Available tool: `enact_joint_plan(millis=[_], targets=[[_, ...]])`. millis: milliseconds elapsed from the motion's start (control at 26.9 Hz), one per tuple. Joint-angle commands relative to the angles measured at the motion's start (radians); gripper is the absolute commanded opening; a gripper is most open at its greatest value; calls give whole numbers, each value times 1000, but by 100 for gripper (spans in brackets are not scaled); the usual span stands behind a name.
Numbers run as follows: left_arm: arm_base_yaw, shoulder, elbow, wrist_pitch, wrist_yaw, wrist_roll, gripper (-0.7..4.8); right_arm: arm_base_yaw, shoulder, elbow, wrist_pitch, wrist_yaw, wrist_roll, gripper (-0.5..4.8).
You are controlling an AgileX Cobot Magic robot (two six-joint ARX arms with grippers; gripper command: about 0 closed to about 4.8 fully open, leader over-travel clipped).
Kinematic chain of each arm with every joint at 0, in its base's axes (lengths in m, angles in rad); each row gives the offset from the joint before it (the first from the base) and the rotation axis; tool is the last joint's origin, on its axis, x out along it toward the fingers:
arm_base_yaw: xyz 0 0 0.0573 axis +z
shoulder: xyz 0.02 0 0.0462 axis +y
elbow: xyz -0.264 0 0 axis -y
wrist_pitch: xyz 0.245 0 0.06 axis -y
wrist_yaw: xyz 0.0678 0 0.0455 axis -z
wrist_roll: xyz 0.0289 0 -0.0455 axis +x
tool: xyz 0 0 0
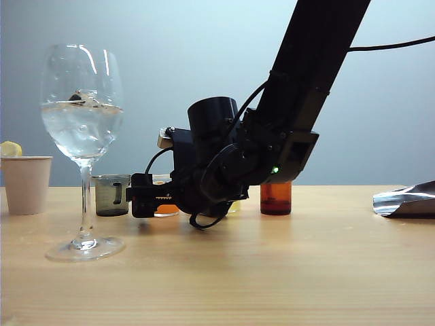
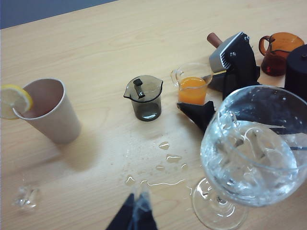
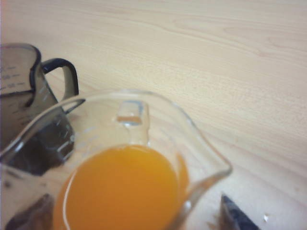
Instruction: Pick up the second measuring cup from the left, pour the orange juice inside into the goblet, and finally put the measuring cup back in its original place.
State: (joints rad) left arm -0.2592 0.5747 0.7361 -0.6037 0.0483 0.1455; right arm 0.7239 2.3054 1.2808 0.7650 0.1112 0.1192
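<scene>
The second measuring cup (image 2: 193, 79) is a small clear beaker that stands on the table, and the orange juice (image 2: 192, 90) fills its lower part. My right gripper (image 2: 211, 84) is open, with one finger on each side of the cup and not closed on it. From the right wrist the juice (image 3: 122, 189) fills the near view, and one dark fingertip (image 3: 234, 215) shows on each side of the cup (image 3: 201, 158). The goblet (image 1: 83, 129) stands left of the cups and holds clear liquid. My left gripper (image 2: 136, 211) hangs above the table near the goblet, shut on nothing.
A smoky grey beaker (image 2: 144, 98) stands just beside the juice cup. A paper cup (image 2: 48, 112) with a lemon slice is further along, and an amber beaker (image 2: 278, 50) lies beyond the right arm. Water drops (image 2: 165, 167) lie on the wood. A foil object (image 1: 408, 200) sits at far right.
</scene>
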Motion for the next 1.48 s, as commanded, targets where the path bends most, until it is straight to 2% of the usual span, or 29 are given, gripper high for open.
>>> enact_joint_plan(millis=[37, 260, 557, 631, 705, 779, 928, 1076, 1225, 1485], targets=[[0, -2, 5, 5, -3, 5, -6, 0, -3, 31, 17, 3, 4, 471], [0, -2, 5, -4, -3, 5, -6, 0, 28, 97, -21, 3, 4, 471], [0, -2, 5, -9, -6, 5, -6, 0, 33, 102, -58, 3, 5, 469], [0, -2, 5, -8, -10, 5, -6, 0, 33, 102, -57, 3, 5, 416], [0, -2, 5, -8, -11, 5, -6, 0, 33, 102, -57, 3, 5, 311], [0, -2, 5, -8, -11, 5, -6, 0, 33, 102, -58, 3, 5, 246], [0, -2, 5, -8, -11, 5, -6, 0, 33, 102, -58, 3, 5, 172], [0, -2, 5, -8, -11, 6, -6, 1, 32, 102, -57, 2, 5, 166], [0, -2, 5, -1, -11, 42, -6, 3, 19, 104, -66, -13, 5, 166], [0, -2, 5, 15, -11, 42, -6, 8, -41, 104, -104, -27, 3, 165]])
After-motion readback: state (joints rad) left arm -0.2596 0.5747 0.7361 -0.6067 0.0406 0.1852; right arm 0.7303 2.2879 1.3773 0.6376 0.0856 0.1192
